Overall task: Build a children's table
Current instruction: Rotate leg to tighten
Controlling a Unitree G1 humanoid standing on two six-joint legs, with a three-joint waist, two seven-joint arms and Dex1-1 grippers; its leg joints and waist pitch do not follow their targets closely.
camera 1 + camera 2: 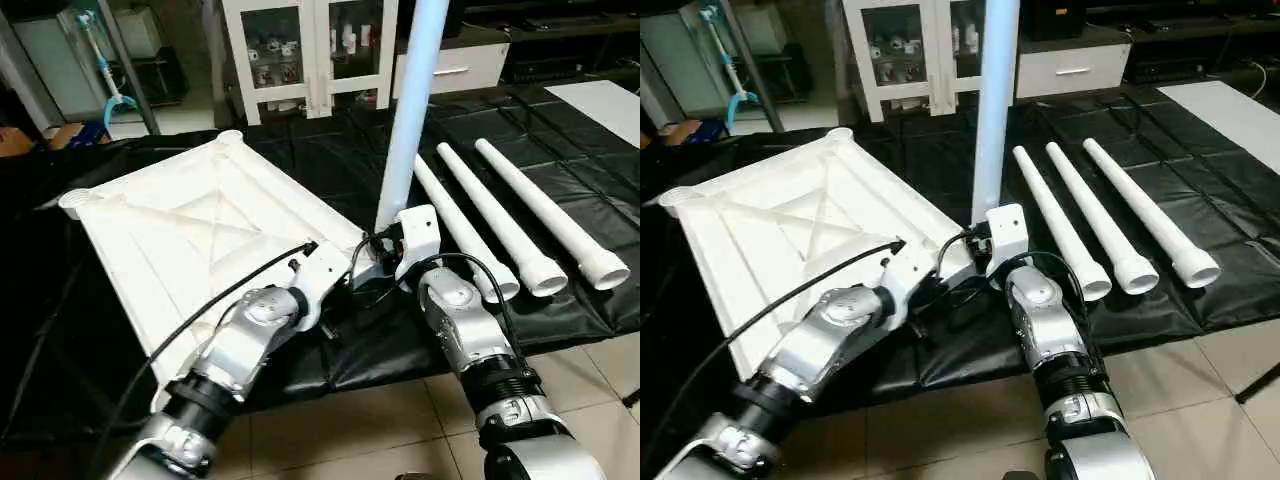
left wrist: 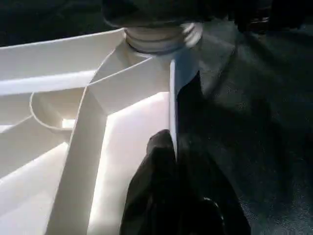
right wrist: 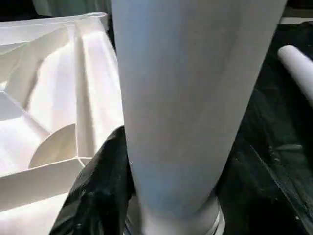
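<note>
Our right gripper (image 3: pixel 171 196) clasps the upright white leg (image 1: pixel 412 110), our closed left gripper (image 2: pixel 168 196) pinches the ribbed tabletop's (image 1: pixel 190 235) rim beside it, we see three spare legs (image 1: pixel 510 225) to the right.

A black plastic sheet (image 1: pixel 300 180) covers the work table, with beige floor tiles (image 1: pixel 380 420) bare below its near edge. Behind stands a white glass-door cabinet (image 1: pixel 310 50) holding small items, beside a low white drawer unit (image 1: pixel 455 68). A white board (image 1: pixel 605 100) lies at the far right
</note>
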